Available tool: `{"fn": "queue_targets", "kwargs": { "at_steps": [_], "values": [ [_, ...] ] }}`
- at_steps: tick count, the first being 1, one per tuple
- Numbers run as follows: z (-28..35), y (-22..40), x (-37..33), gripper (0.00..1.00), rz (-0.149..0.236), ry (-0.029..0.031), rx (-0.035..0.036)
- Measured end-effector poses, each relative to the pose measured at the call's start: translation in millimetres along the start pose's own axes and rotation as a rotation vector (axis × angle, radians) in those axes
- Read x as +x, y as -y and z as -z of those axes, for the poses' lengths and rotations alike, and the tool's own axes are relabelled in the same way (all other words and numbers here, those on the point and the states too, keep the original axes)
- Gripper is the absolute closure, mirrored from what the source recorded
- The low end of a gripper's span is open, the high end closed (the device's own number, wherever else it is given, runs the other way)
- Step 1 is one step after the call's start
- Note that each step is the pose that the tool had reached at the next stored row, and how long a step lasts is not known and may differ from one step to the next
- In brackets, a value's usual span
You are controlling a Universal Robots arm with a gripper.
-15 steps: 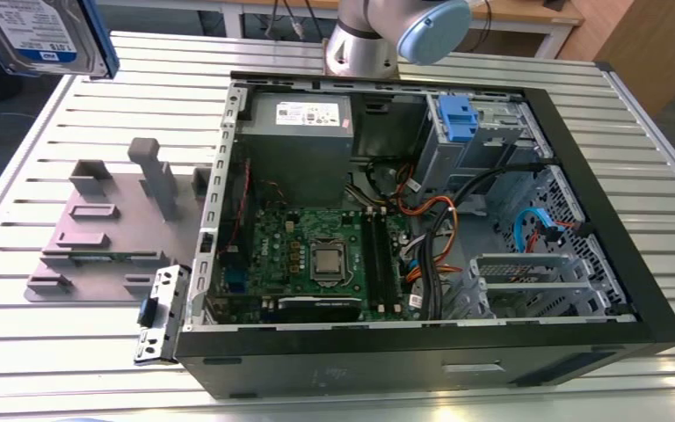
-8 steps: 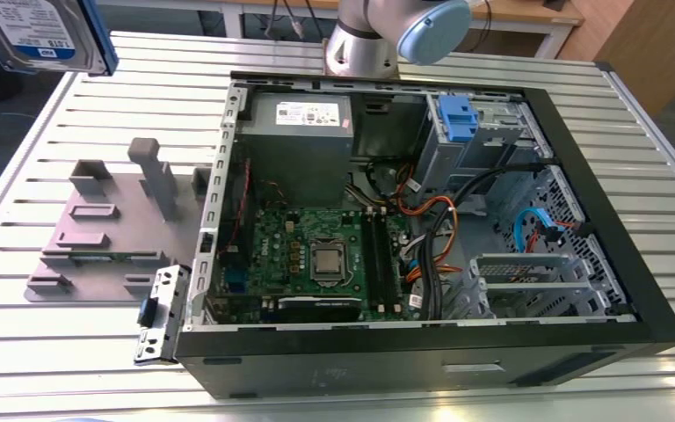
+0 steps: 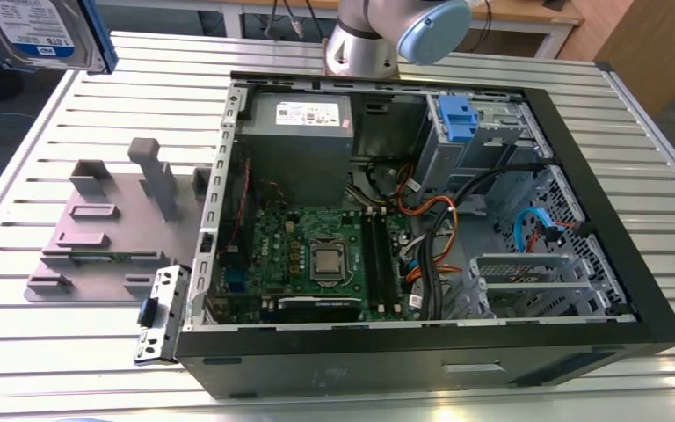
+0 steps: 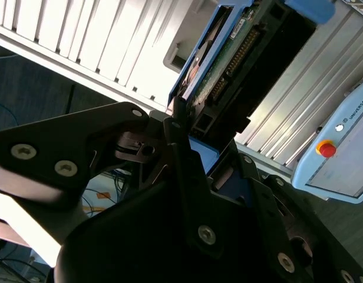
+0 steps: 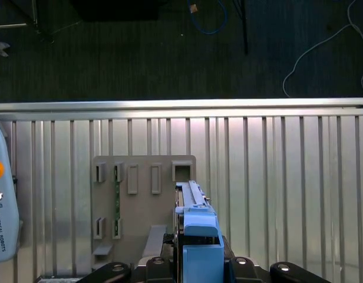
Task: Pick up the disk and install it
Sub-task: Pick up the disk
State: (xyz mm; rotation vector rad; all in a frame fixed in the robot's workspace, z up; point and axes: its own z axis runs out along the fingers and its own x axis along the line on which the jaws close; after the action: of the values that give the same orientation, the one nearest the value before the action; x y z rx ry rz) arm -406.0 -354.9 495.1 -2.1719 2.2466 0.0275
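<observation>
Gripper [image 4: 208, 121] clamping disk [image 3: 42, 33] aloft, grey fixture plate [image 5: 140, 209] below, computer case [image 3: 408, 360] nearby

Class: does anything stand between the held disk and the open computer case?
Nothing visible does. The gripper holds the disk in the air at the exterior view's left; the computer case lies open, and the grey holder plate beside it sits low on the table.

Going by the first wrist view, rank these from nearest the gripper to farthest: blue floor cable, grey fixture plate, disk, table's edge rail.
1. The disk, clamped in the gripper itself.
2. The grey fixture plate, lying just beneath and beside the disk.
3. The table's edge rail, past the plate.
4. The blue floor cable, beyond the rail and lower down.
</observation>
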Motion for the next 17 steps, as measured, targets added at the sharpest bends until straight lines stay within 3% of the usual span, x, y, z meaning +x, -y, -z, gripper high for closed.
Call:
{"fn": "queue_targets", "kwargs": {
  "at_steps": [17],
  "values": [
    [0.0,9.8,-0.3,0.64,0.000,-0.0001,0.0000]
  ]
}}
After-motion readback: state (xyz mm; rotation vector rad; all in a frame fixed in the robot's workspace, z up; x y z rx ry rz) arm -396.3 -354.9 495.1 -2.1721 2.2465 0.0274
